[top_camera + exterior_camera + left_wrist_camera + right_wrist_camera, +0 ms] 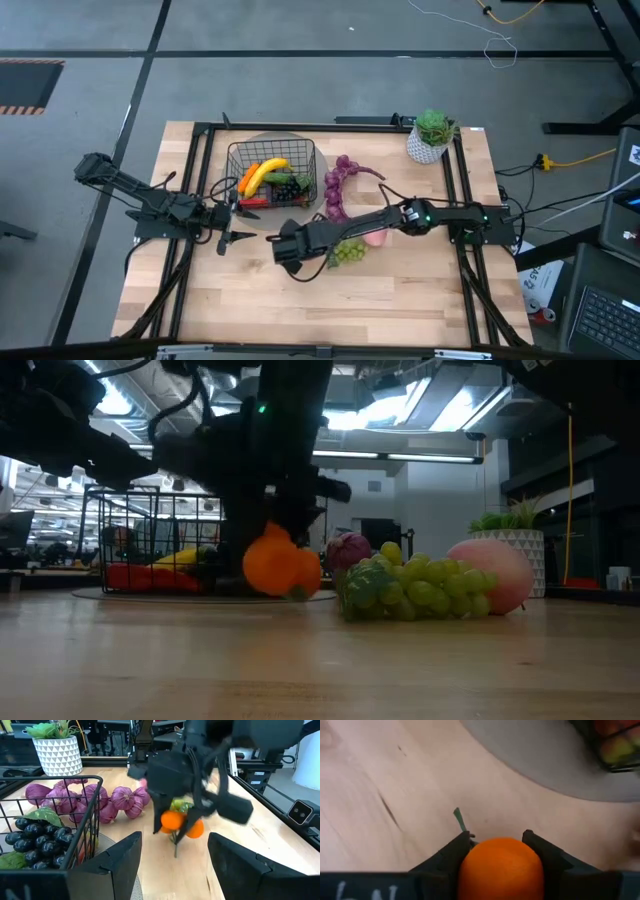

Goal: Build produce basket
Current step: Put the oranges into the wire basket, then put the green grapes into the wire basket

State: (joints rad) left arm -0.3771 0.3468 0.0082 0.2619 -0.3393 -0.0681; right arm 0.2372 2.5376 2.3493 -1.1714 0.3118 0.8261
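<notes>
The high view does not show what the right pincer [283,250] carries, because the arm covers it; the right wrist view does, with the two fingers [451,856] closed on an orange piece [500,868] with a green stem. The low view puts that orange piece [281,568] just above the wooden table [320,660], and the left wrist view shows two orange lobes [181,823] under the dark pincer. The left pincer [226,240] waits near the basket's front left corner, its fingers spread wide.

The basket [272,172] sits on a grey round mat on the far half of the table and holds a banana [264,172], a red chilli [251,202] and dark grapes [286,187]. To its right lies the purple string of bulbs [336,187]. Green grapes [348,252] and a pink peach [492,574] lie just beside the right arm; from above the arm hides part of the peach. A white pot with a green plant [430,138] stands at the far right corner.

The low view looks into a room with ceiling lights, and the far figures behind the basket are too dim to make out.
</notes>
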